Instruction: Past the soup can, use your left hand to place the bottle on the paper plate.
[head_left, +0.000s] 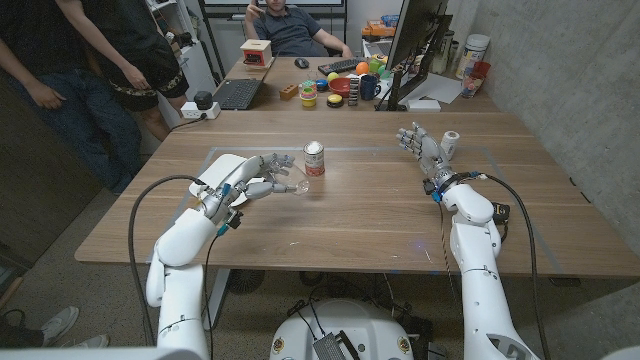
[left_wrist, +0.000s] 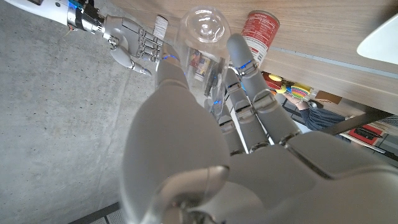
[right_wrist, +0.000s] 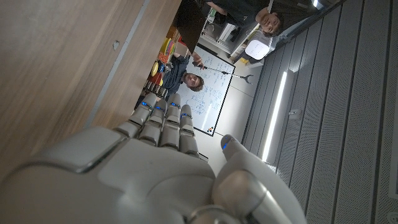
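Left hand (head_left: 252, 183) grasps the clear bottle (head_left: 292, 187) sideways in the air, base pointing right, beside the soup can (head_left: 314, 159)

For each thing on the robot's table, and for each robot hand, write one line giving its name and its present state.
Bottle: clear, held sideways above the table by the left hand.
Left hand: fingers around the bottle.
Soup can: upright on the table, untouched.
Paper plate: on the table, nothing on it, partly behind the left hand.
Right hand: holds nothing, fingers apart.
Small white container: upright beside the right hand.
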